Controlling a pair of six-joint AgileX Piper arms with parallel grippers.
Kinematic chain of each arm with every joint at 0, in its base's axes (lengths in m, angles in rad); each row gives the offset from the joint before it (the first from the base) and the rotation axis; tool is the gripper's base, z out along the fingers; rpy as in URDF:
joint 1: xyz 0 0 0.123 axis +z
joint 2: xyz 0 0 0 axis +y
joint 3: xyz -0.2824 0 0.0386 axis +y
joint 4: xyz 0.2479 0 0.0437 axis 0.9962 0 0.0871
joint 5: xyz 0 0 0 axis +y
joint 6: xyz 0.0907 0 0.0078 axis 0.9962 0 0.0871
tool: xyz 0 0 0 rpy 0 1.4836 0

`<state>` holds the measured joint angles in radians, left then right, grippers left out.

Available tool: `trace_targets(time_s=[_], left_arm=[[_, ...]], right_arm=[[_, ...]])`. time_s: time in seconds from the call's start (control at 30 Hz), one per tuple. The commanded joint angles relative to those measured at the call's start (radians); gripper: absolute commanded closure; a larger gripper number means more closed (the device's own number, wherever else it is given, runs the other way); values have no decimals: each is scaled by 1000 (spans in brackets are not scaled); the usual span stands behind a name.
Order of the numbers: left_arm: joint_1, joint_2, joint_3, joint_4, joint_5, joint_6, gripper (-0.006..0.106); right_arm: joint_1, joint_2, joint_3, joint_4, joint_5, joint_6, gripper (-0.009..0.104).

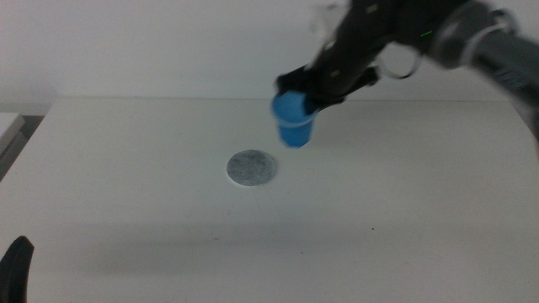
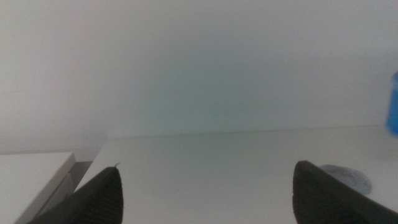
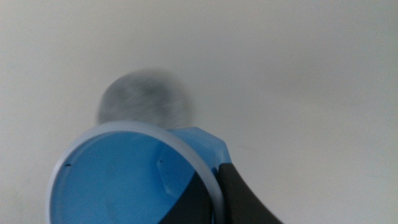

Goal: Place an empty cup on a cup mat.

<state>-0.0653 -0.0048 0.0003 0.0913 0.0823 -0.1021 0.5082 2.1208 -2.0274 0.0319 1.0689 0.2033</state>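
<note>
Above one cup mat (image 1: 251, 167), right hand (image 1: 305, 94) grips one cup (image 1: 293, 120).

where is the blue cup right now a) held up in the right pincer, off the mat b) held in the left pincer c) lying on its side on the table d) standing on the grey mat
a: the right pincer grips the cup by its rim, in the air beside the cup mat, which lies bare on the table; the left pincer waits open at the near edge.

One blue cup (image 1: 294, 119), one grey mat (image 1: 251, 167), two end effectors, right (image 1: 310, 94) and left (image 2: 205, 193), one counter (image 1: 404, 194).
</note>
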Motion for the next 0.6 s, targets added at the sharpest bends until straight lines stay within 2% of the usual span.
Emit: trace_targets(time_s=[0.0,0.07,0.17,0.3,0.5,0.57], left_arm=[[-3,5,0,-3,-11,-4,7],[-3,5,0,-3,-11,-4,7],[-3,5,0,-3,-11,-4,7],[-3,5,0,-3,-11,-4,7],[-3,5,0,-3,-11,-4,7],[-3,5,0,-3,-11,-4,7]], right_arm=[[46,55,-68,-26,41,-24,97],[71,87,-93,-32,27,-24,97],[100,116,-99,10,-15,-45,97],[116,149,-99,28,-52,-64,97],[116,179,-99,18,-159,-62,97],[116,186,-99,-12,-164,-57,97]])
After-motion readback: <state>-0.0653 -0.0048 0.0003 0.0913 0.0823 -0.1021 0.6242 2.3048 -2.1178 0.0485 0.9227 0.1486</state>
